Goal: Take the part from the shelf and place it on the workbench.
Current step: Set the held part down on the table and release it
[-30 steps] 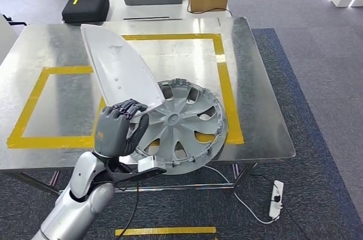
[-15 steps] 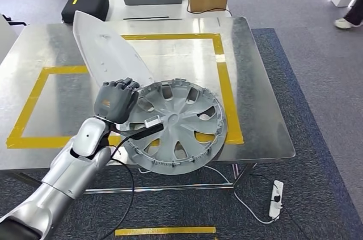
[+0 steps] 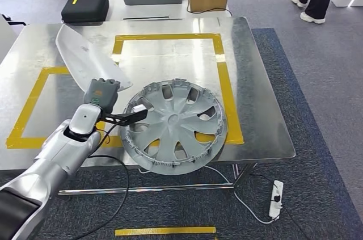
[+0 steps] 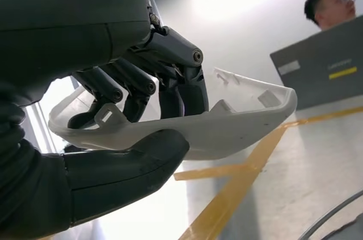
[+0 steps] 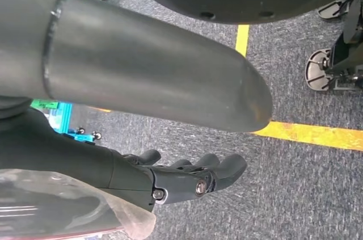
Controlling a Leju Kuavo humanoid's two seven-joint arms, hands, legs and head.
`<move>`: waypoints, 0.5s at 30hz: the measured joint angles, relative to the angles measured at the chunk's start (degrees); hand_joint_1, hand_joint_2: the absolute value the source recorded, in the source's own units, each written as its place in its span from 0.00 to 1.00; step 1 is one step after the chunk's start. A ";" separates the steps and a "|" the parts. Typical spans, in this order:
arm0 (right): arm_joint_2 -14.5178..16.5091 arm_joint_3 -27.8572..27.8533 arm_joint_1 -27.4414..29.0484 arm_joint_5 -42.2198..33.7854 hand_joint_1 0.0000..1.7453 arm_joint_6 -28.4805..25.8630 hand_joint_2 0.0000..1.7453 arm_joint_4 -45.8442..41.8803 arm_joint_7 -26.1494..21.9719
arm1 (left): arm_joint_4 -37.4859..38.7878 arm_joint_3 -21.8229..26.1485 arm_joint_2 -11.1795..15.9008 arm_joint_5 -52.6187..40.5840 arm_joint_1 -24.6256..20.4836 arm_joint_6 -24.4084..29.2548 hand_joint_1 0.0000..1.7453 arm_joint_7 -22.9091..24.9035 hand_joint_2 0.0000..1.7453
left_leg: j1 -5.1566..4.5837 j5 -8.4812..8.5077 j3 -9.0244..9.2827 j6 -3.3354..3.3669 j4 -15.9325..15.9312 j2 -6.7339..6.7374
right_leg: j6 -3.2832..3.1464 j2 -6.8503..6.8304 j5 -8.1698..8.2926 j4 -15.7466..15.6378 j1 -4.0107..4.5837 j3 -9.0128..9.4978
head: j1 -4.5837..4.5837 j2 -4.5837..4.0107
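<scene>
Gripping the white part [image 3: 85,61] by its near end, the left hand [image 3: 101,97] holds it over the desk [image 3: 257,109], left of the wheel cover [image 3: 173,123]; right hand [image 5: 188,180] empty, fingers loosely extended; no writing legible.

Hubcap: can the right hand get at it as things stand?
Probably not right away. The right hand hangs open over the carpet, off the workbench. The hubcap lies uncovered at the near edge, so nothing blocks it once the arm lifts.
</scene>
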 joint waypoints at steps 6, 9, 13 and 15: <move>-0.05 0.00 -0.01 0.10 0.00 0.15 0.00 0.03 0.51 | 4.08 0.09 0.51 -0.31 -1.33 -3.63 1.00 2.09 1.00 | 0.00 0.00 0.00 0.00 0.00 0.00 | 0.00 -0.01 0.00 0.00 0.00 0.00 | 0.00 0.00; -0.18 0.00 -0.04 0.18 0.00 0.39 0.00 0.04 0.82 | 5.55 0.37 0.62 -0.43 -1.82 -4.86 1.00 3.10 1.00 | 0.00 0.00 0.00 0.00 0.00 0.00 | 0.00 0.00 0.00 0.00 0.00 0.00 | 0.01 0.00; -0.28 0.00 -0.05 0.19 0.00 0.41 0.00 0.05 0.98 | 6.61 0.73 0.67 -0.49 -2.05 -5.16 1.00 3.49 1.00 | 0.00 0.00 0.00 0.00 0.00 0.00 | 0.00 -0.01 0.00 0.00 0.00 0.00 | 0.00 0.00; -0.28 0.00 -0.05 0.19 0.00 0.42 0.00 0.05 0.99 | 6.87 0.80 0.67 -0.49 -2.07 -5.17 1.00 3.50 1.00 | 0.00 0.00 0.00 0.00 0.00 0.00 | 0.00 -0.01 0.00 0.00 0.00 0.00 | -0.01 0.00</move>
